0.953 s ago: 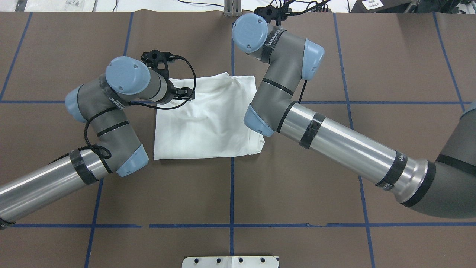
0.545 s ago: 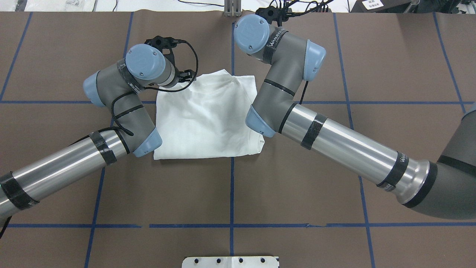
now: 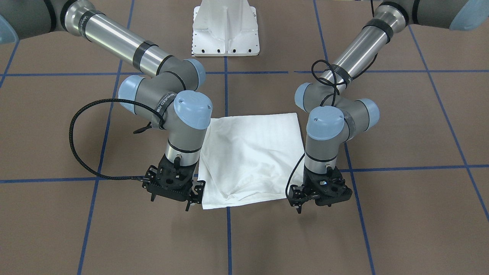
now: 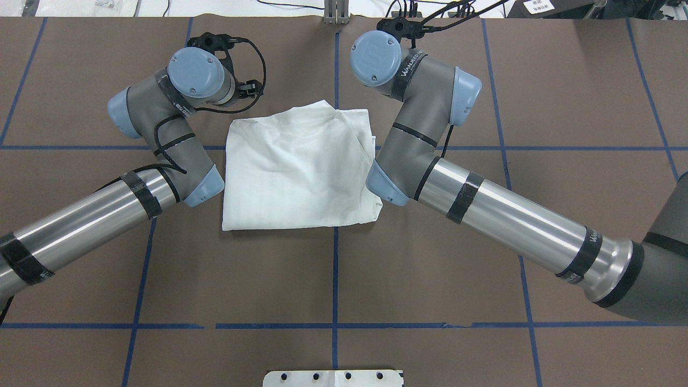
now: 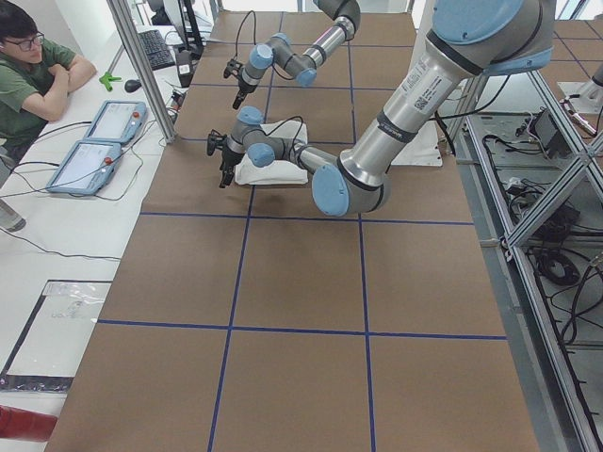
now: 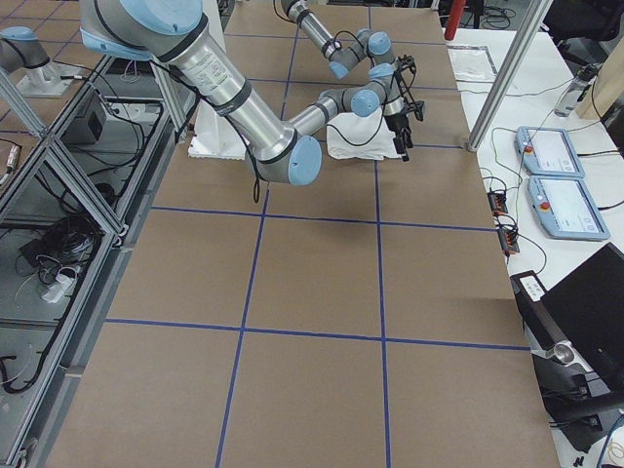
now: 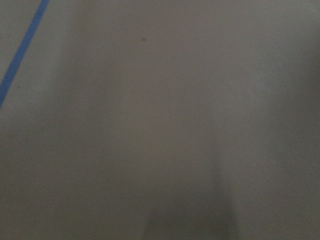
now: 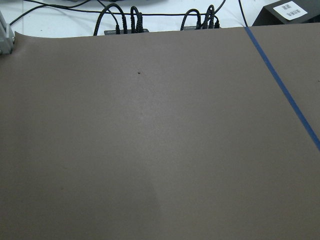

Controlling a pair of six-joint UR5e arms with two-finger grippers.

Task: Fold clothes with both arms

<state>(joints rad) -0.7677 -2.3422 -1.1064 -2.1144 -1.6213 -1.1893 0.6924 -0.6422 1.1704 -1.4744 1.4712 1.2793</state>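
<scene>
Robotics lab; taped-grid table (image 4: 430,269), teach pendants (image 6: 570,207), aluminium framing (image 5: 142,66)

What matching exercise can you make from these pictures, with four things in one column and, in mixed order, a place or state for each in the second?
1. T-shirt
2. left gripper
3. right gripper
4. pedestal base

a. front-facing view's left, beside the shirt's corner
b. on the robot's side, behind the shirt
c. folded flat, in the middle
d. front-facing view's right, beside the shirt's corner

Pairs: 1-c, 2-d, 3-a, 4-b
</scene>
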